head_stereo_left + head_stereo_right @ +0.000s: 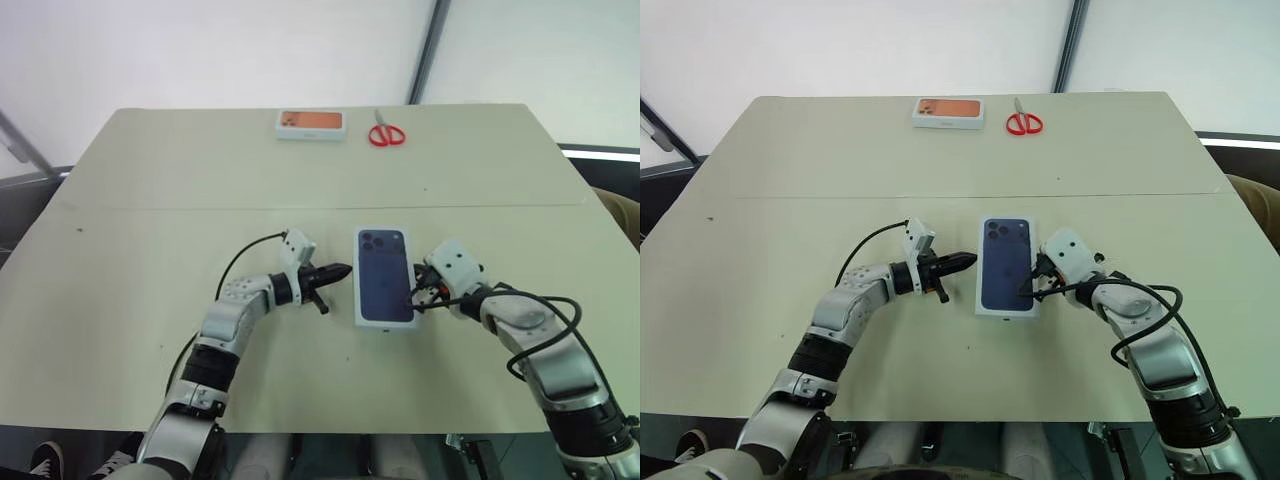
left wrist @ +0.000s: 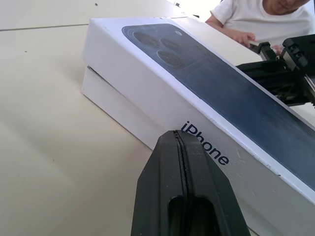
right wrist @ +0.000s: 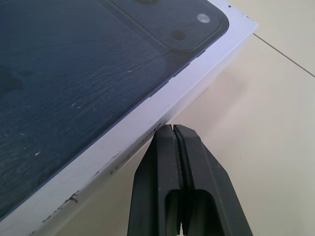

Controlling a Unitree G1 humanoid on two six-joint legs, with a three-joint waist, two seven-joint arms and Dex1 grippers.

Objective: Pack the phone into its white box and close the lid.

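Both arms reach inward over the table, left gripper (image 1: 340,270) and right gripper (image 1: 411,299) pinched closed (tips facing each other).

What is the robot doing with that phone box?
The robot is closing a phone box on the table. The lid, with a dark blue phone picture on top, sits over the white box but is not fully down; a strip of the box shows beneath it. The left claw and the right claw are both shut, one at each long side of the lid. Another white box with an orange picture and red scissors lie at the far edge.
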